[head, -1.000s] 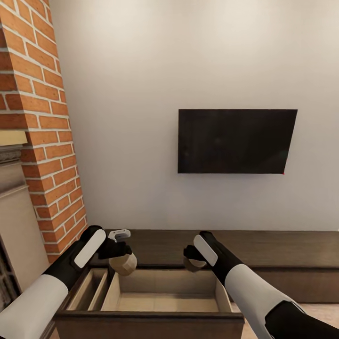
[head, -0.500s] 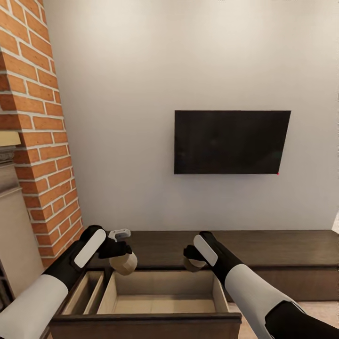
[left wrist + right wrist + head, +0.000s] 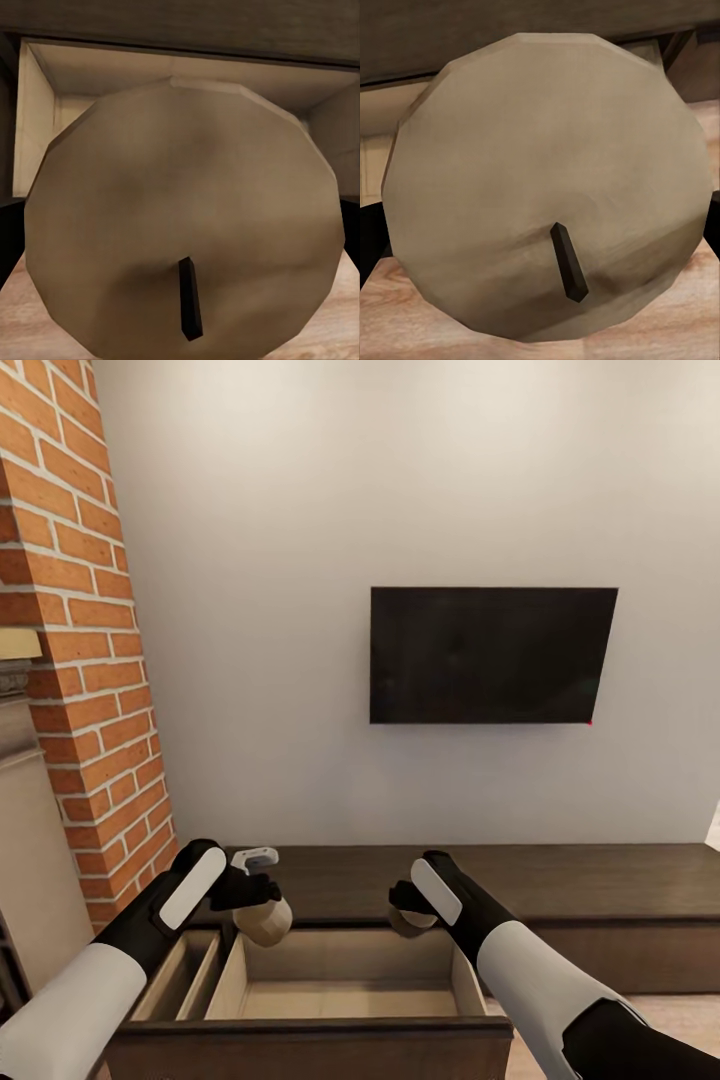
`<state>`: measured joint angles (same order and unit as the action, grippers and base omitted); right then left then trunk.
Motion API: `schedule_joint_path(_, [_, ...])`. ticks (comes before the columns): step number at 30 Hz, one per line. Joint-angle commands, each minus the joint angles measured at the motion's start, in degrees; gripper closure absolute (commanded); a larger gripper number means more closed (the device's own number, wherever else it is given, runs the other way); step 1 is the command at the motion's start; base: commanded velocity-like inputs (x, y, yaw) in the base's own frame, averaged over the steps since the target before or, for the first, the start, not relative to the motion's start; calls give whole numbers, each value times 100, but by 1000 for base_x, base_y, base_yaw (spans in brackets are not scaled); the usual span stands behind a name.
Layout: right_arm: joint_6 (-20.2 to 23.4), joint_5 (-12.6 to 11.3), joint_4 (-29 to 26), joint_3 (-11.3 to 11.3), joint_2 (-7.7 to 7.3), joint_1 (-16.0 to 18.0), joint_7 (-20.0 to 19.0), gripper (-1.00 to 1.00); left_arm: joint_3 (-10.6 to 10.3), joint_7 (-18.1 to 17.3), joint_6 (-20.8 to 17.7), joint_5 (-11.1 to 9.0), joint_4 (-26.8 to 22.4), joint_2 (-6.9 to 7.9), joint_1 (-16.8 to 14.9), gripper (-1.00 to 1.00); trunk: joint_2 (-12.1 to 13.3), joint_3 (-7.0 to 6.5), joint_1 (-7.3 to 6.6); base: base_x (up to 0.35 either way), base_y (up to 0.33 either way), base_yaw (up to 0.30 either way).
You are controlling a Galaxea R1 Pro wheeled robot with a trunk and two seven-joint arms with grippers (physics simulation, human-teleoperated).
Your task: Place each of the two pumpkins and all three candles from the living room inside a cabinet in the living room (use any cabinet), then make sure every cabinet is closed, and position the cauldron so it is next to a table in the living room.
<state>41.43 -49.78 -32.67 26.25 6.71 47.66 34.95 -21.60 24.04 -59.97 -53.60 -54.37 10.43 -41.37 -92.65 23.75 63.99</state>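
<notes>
The long low dark-brown cabinet (image 3: 560, 885) runs along the white wall, with a tan-lined drawer (image 3: 340, 985) pulled open below my arms. My left gripper (image 3: 252, 905) is shut on a grey-brown candle (image 3: 262, 922) that hangs over the drawer's back left corner. In the left wrist view that candle (image 3: 184, 232) shows its round top and dark wick, with the drawer (image 3: 82, 71) behind it. My right gripper (image 3: 408, 915) is shut on a second candle (image 3: 410, 922) above the drawer's back right edge; in the right wrist view this candle (image 3: 551, 195) is seen end-on. The pumpkins, cauldron and table are out of view.
A red brick column (image 3: 80, 660) stands at the left, close to my left arm. A black TV (image 3: 492, 655) hangs on the wall above the cabinet. A narrower open drawer section (image 3: 180, 975) lies left of the main one. Light wood floor (image 3: 680, 1010) shows at lower right.
The head view has shifted a little, so the TV and brick column sit slightly left and higher. Both grippers keep their candles over the open drawer, almost unmoved.
</notes>
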Motion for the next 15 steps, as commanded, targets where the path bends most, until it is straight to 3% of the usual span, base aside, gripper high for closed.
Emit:
schedule_joint_path(1, [-12, -75, -6, 28, -3, 7, 58, 100, -19, 54, -3, -54, -6, 2, -6, 100, -46, 25, 22, 0, 0, 0])
schedule_joint_path(15, [-12, -76, -9, 29, -4, 7, 56, 100, -27, 76, -3, -51, -2, -15, -5, 100, -608, 277, 330, 0, 0, 0])
